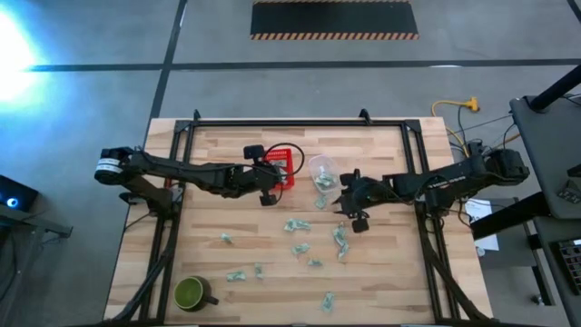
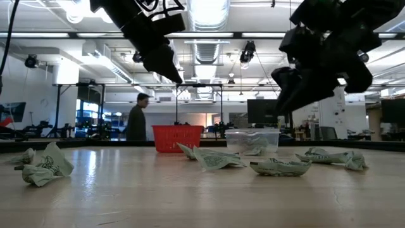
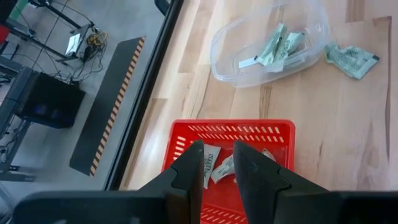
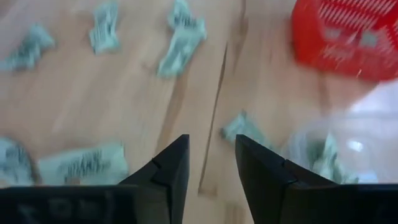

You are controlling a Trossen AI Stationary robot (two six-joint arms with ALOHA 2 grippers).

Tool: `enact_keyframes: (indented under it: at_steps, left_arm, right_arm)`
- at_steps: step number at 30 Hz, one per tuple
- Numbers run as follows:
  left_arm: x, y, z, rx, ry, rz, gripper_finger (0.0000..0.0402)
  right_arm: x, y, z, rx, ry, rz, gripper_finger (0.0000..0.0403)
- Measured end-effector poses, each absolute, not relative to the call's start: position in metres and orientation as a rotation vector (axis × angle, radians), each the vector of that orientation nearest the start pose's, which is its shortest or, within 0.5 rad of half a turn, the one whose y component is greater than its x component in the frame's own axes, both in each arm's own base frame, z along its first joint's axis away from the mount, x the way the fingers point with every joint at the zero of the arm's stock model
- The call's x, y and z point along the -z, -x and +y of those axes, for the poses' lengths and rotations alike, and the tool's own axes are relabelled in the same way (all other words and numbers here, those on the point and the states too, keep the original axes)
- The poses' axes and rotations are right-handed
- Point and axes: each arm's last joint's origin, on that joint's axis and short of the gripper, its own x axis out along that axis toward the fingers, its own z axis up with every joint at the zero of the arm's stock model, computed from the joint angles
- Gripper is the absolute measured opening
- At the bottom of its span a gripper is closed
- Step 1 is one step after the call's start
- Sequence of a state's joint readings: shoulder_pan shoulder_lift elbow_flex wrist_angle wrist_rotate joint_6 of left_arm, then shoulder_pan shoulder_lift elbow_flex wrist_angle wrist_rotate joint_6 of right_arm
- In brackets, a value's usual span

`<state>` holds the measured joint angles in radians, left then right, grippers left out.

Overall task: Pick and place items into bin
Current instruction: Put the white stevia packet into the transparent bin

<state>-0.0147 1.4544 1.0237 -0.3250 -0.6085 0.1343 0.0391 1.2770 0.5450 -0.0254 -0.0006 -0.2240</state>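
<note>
Several small pale green-and-white crumpled wrappers (image 1: pixel 296 225) lie scattered on the wooden table; some (image 3: pixel 214 167) lie inside the red basket (image 1: pixel 284 165). My left gripper (image 3: pixel 217 155) hangs open and empty above the basket, which also shows in the low view (image 2: pixel 177 138). My right gripper (image 4: pixel 211 149) is open and empty, raised above the table beside the clear plastic tub (image 1: pixel 322 171), over loose wrappers (image 4: pixel 81 163). In the high view the left gripper (image 1: pixel 269 193) is at the basket's near side and the right gripper (image 1: pixel 349 204) is to the right of the tub.
The clear tub (image 3: pixel 267 43) holds a few wrappers and stands right of the basket. A green mug (image 1: pixel 191 292) stands at the near left corner. A black frame (image 1: pixel 300 123) edges the table's far side. A person (image 2: pixel 136 117) stands in the room behind.
</note>
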Motion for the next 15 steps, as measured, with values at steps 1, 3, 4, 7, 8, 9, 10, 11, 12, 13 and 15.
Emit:
enact_keyframes:
  at_steps: [1, 3, 4, 7, 8, 9, 10, 11, 12, 13, 15]
  left_arm:
    - [-0.256, -0.304, 0.012, -0.517, -0.358, 0.762, 0.0070]
    - [-0.256, -0.305, 0.012, -0.518, -0.356, 0.757, 0.0070]
    - [-0.256, -0.305, 0.012, -0.518, -0.356, 0.757, 0.0070]
    - [-0.256, -0.304, 0.012, -0.523, -0.340, 0.754, 0.0070]
    - [-0.255, -0.304, 0.012, -0.525, -0.337, 0.755, 0.0070]
    - [-0.255, -0.304, 0.012, -0.525, -0.337, 0.756, 0.0070]
    - [-0.255, -0.304, 0.012, -0.524, -0.338, 0.758, 0.0070]
    - [-0.254, -0.304, 0.012, -0.523, -0.339, 0.762, 0.0070]
    - [-0.254, -0.304, 0.012, -0.524, -0.339, 0.763, 0.0070]
    - [-0.254, -0.304, 0.012, -0.524, -0.339, 0.763, 0.0070]
    - [-0.254, -0.304, 0.012, -0.524, -0.339, 0.763, 0.0070]
  right_arm:
    - [-0.172, -0.237, 0.009, -0.124, 0.238, 0.722, 0.0116]
    - [-0.172, -0.242, 0.010, -0.127, 0.259, 0.679, 0.0113]
    - [-0.171, -0.245, 0.010, -0.131, 0.271, 0.664, 0.0113]
    - [-0.164, -0.255, 0.013, -0.170, 0.289, 0.653, 0.0111]
    - [-0.159, -0.259, 0.013, -0.178, 0.291, 0.665, 0.0111]
    - [-0.155, -0.263, 0.014, -0.181, 0.293, 0.685, 0.0112]
    - [-0.150, -0.267, 0.014, -0.184, 0.292, 0.707, 0.0112]
    - [-0.145, -0.271, 0.014, -0.185, 0.293, 0.727, 0.0113]
    - [-0.142, -0.274, 0.014, -0.183, 0.293, 0.744, 0.0113]
    - [-0.138, -0.277, 0.014, -0.181, 0.291, 0.762, 0.0113]
    - [-0.134, -0.283, 0.014, -0.159, 0.294, 0.779, 0.0111]
